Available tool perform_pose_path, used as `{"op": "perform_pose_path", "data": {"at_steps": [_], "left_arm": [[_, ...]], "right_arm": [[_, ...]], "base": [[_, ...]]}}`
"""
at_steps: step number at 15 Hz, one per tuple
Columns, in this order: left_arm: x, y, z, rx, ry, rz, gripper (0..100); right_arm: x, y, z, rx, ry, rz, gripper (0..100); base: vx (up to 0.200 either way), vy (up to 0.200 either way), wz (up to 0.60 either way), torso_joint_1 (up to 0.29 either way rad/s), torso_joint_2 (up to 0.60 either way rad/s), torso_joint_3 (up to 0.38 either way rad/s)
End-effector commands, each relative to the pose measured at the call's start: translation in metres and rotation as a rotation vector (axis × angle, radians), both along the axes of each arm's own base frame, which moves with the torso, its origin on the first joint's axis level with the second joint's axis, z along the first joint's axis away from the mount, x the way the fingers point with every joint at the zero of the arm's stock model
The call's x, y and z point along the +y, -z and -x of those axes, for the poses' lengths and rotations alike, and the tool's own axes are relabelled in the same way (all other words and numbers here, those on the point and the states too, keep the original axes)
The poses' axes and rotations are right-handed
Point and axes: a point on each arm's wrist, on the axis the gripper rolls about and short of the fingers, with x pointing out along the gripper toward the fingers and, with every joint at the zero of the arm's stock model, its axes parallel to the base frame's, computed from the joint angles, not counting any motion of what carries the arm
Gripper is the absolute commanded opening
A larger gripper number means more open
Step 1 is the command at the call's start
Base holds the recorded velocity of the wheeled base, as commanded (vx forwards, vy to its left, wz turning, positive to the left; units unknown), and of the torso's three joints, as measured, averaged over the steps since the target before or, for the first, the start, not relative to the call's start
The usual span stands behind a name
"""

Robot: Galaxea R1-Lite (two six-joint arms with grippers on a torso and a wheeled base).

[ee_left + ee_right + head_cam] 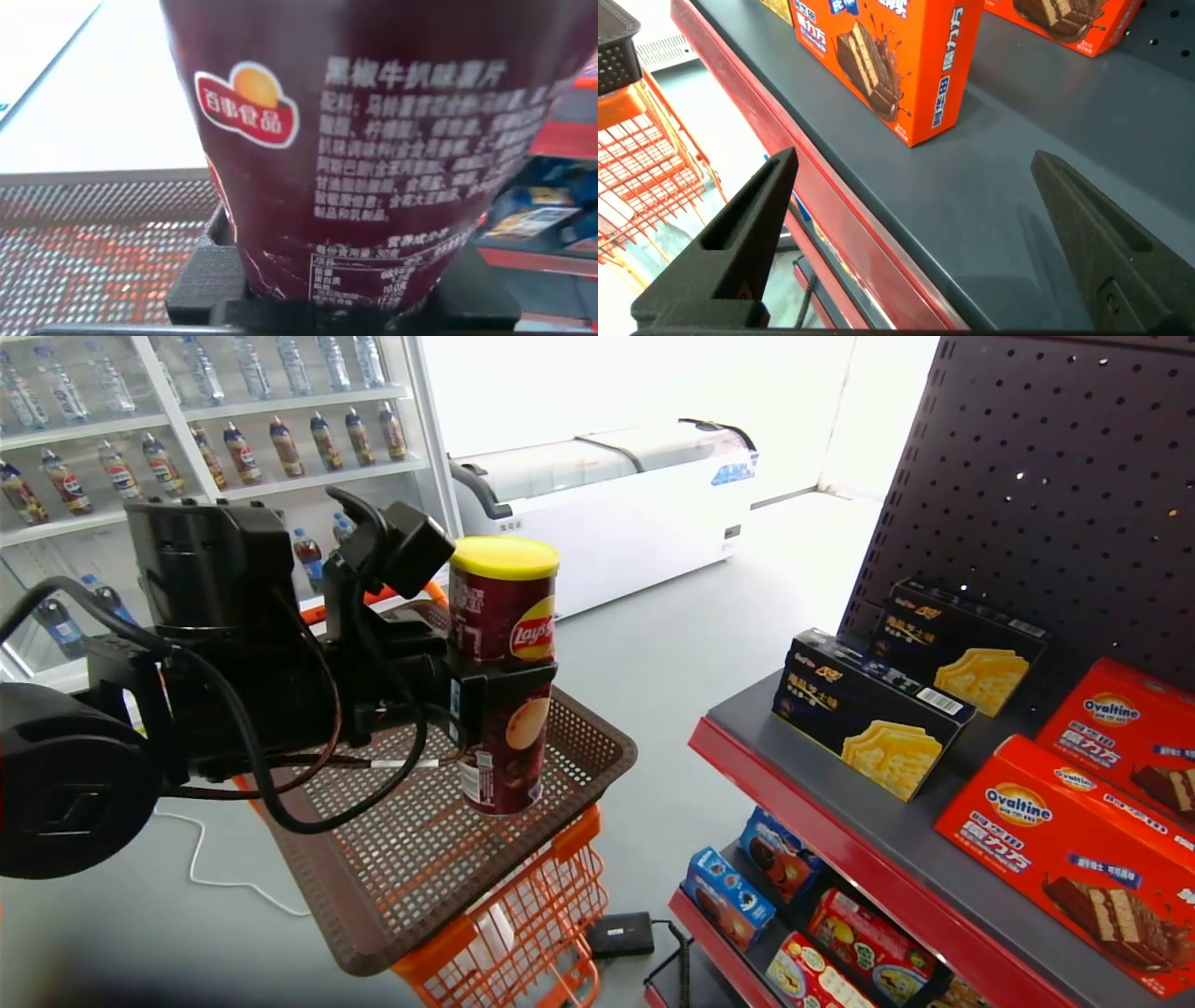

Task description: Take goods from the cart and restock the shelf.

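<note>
Maroon cylindrical can [499, 607] in left tool [504, 695]

Open floor [672, 672] between cart [560, 877] and shelf [840, 784]. Bare strip along the shelf front, wider under the right gripper [915, 161], spread wide above it. Farther back, blocked by dark boxes [868, 719], red boxes [1064, 840] and pegboard [1046, 476].
</note>
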Motion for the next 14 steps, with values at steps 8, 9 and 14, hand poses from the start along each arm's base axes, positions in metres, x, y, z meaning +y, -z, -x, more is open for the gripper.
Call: {"op": "perform_pose_path", "data": {"at_steps": [8,9,14], "left_arm": [[-0.020,-0.017,0.077,0.019,0.180,-0.003,0],[-0.022,-0.019,0.086,0.024,0.193,-0.010,0],[-0.025,-0.025,0.102,0.006,0.200,-0.009,0]], "right_arm": [[0.000,0.000,0.000,0.000,0.001,0.001,100],[0.000,0.000,0.000,0.000,0.001,0.001,100],[0.000,0.000,0.000,0.000,-0.001,0.001,100]], "base": [[0.000,0.000,0.00,0.000,0.00,0.000],[0.000,0.000,0.00,0.000,0.00,0.000],[0.000,0.000,0.00,0.000,0.00,0.000]]}}
